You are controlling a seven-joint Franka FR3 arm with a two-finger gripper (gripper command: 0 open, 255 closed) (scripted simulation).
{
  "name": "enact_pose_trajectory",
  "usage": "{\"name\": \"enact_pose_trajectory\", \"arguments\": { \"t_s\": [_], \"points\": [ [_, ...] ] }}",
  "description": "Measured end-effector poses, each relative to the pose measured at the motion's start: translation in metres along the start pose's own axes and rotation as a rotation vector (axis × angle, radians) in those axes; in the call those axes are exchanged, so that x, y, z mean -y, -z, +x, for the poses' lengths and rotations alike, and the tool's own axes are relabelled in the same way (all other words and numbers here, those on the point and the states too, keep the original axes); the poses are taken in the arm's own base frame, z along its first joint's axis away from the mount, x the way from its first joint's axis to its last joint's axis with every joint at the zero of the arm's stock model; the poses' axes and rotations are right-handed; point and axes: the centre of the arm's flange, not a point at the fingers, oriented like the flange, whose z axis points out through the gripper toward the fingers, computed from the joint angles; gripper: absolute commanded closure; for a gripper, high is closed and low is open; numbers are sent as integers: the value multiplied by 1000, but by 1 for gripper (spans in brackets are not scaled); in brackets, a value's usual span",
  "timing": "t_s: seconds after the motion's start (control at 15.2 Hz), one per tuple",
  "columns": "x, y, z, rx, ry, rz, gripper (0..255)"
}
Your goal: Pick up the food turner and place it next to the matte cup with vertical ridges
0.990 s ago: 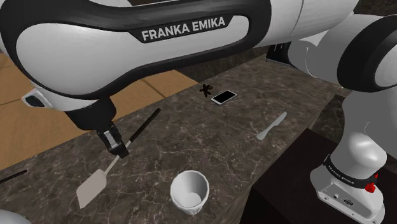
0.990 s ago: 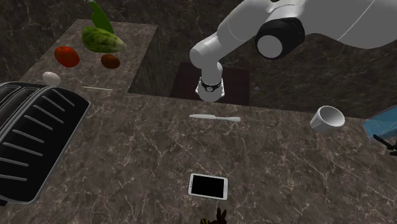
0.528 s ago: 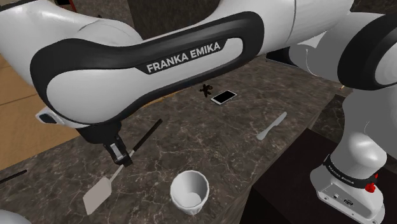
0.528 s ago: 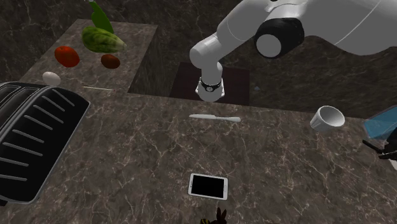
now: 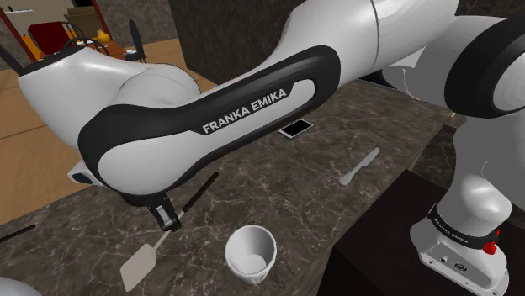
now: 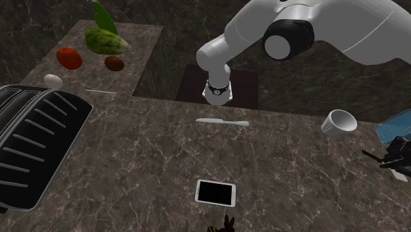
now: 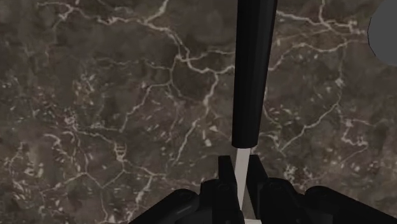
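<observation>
Pickup looks done to me: my jaws are pinched narrow on the pale neck of the food turner, blade low over the tabletop near the white cup. Left: set down, let go.

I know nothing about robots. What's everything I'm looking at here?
counter: one, dark veined stone, under everything.
cup: one, white, on the counter near its edge.
turner: one, grey blade with black handle, held beside the cup.
phone: one, white with black screen, on the counter.
knife: one, whitish, on the counter, apart from the phone.
rack: one, black, second exterior view's left.
vegetables: three, green, red and brown, second exterior view's upper left.
egg: one, white, beside the vegetables.
arm: one, white with dark joints, reaching over the counter.
gripper: one, black, shut on the turner.
</observation>
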Motion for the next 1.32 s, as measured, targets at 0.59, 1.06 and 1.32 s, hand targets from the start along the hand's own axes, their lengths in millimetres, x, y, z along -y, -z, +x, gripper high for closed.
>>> {"name": "enact_pose_trajectory", "arguments": {
  "t_s": [0.59,1.06,1.32],
  "points": [
    [0,-45,4,0,0,0,255],
    [0,-60,4,0,0,0,255],
    [0,-60,4,-1,0,0,0]
  ]
}}
